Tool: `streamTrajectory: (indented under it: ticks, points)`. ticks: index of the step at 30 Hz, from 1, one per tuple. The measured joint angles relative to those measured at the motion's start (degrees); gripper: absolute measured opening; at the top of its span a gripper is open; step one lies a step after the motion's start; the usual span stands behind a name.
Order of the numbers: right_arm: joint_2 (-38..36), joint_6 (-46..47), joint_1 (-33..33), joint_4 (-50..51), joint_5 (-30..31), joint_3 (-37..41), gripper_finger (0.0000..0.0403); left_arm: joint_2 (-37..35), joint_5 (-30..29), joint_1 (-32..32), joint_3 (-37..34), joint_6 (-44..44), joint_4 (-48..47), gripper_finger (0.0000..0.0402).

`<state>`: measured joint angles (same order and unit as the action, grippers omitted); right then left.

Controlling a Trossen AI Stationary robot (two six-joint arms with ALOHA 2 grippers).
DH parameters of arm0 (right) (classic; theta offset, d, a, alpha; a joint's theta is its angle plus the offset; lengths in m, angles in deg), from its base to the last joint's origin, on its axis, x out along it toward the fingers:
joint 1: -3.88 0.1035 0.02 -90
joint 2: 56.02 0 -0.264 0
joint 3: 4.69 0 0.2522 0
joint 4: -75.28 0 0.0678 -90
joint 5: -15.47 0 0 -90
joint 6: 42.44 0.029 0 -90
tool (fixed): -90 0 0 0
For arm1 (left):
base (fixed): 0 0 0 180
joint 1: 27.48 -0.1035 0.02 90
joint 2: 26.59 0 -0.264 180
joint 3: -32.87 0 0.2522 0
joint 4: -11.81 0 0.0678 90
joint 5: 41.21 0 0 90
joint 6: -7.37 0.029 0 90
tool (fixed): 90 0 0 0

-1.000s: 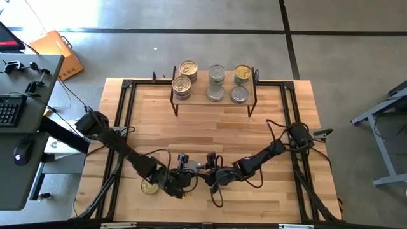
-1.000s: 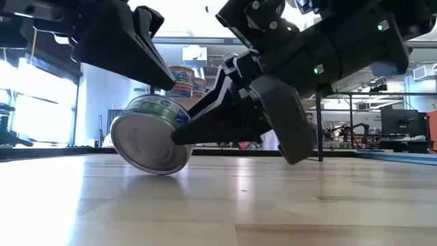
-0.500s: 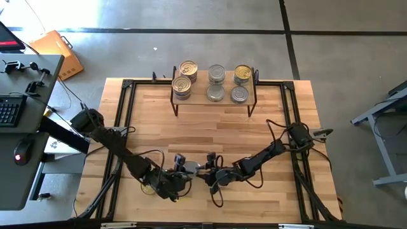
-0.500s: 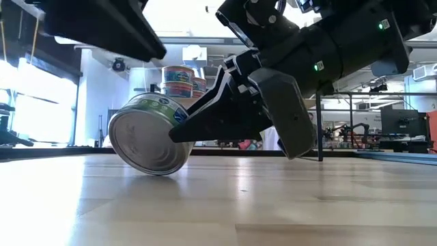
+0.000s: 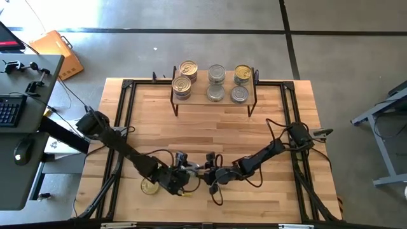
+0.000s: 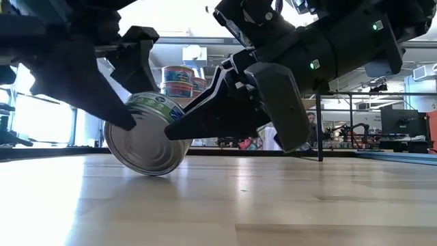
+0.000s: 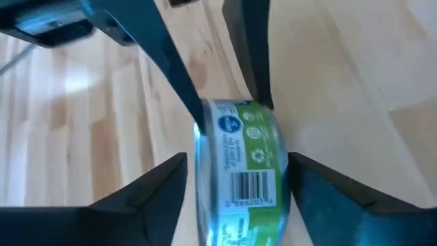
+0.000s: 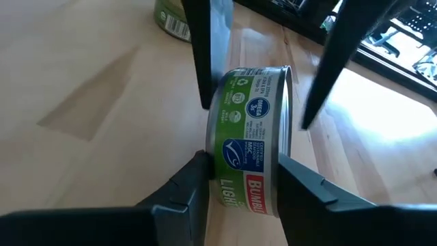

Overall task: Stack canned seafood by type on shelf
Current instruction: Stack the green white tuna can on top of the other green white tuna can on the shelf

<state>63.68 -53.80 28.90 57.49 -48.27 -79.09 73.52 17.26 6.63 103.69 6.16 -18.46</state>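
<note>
Wooden slats of the tabletop [image 5: 210, 124] carried a green-labelled tin [image 8: 251, 149] tipped on its edge near the front, pinched across its faces by the right gripper [image 8: 242, 179]. Around it, the left gripper [image 7: 235, 179] stood spread, fingers [image 7: 147, 191] apart from the tin. Behind, more than six tins sat on the shelf [image 5: 213, 94].

Grey concrete floor [image 5: 331, 57] all round, a desk with keyboard [image 5: 9, 109] on one side, bright windows [image 6: 41, 102] behind
</note>
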Motion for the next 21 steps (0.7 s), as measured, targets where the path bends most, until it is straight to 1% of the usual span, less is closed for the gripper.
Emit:
streamTrajectory:
  ticks: [3, 7, 8, 11, 13, 15, 17, 19, 21]
  points:
    - [0.0, 0.85, 0.02, -0.31, -0.02, 0.01, 0.0123, 0.8, 0.57, 0.02, -0.11, -1.07, -0.4, 0.0203]
    - [0.0, 1.41, 0.02, -0.81, -1.53, 0.02, 0.0139, 0.86, 0.05, 0.05, -0.06, -3.22, -0.42, 0.0121]
    - [-0.05, 1.38, -0.03, -1.02, -2.38, 0.0, 0.0147, 0.83, 0.03, 0.11, -0.04, -4.39, -0.65, 0.0117]
    - [-0.1, 0.74, 0.19, -2.24, -2.17, -0.08, 0.0185, 0.77, 0.16, 0.09, 0.09, -7.98, -2.43, 0.0117]
    - [-0.52, 0.27, 0.51, -1.76, -1.08, -0.13, 0.0214, 0.75, -0.37, 0.53, 0.16, -10.44, -4.28, 0.0117]
    - [-1.31, 1.05, 0.89, 0.44, 1.12, -0.15, 0.0237, 0.7, -2.13, 1.33, 0.04, -12.47, -6.01, 0.0117]
    - [-2.22, 3.14, 1.21, 3.38, 3.17, -0.15, 0.0251, 0.7, -4.52, 2.41, -0.69, -13.81, -5.68, 0.0117]
    - [-2.67, 4.68, 1.44, 4.99, 4.09, -0.15, 0.0255, 0.25, -6.73, 3.48, -2.34, -15.08, -4.5, 0.0117]
    - [-2.69, 5.18, 1.86, 4.58, 4.2, 0.3, 0.0255, -0.31, -8.45, 4.24, -4.87, -16.17, -0.82, 0.0117]
